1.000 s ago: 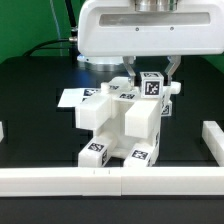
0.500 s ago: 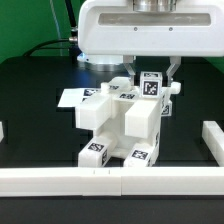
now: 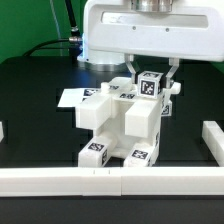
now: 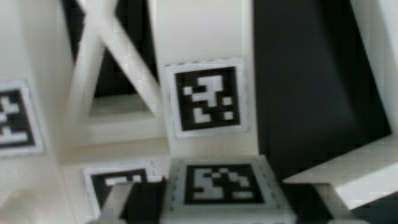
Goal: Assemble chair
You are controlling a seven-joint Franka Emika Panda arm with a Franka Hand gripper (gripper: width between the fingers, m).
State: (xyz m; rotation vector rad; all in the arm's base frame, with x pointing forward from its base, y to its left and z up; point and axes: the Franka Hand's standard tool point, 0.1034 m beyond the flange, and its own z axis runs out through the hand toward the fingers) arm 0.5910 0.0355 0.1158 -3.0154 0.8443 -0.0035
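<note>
The partly built white chair [image 3: 120,125] stands mid-table, a blocky stack with marker tags on its low front cubes [image 3: 96,152]. My gripper [image 3: 150,80] hangs over its upper right and is shut on a small tagged chair block [image 3: 151,86] that sits against the assembly's top. In the wrist view the same tagged block [image 4: 222,188] lies between my dark fingers [image 4: 143,203], with my gripper [image 4: 222,205] closed on its sides. Beyond it stand a tagged upright slab [image 4: 210,100] and crossed white bars [image 4: 107,60].
The marker board [image 3: 72,98] lies flat on the black table behind the chair on the exterior view's left. A plain white rail [image 3: 60,181] runs along the front, with short rail ends at the right [image 3: 212,136] and left [image 3: 2,130] edges.
The arm's white body has turned in place. The grip on the tagged block and the chair look unchanged.
</note>
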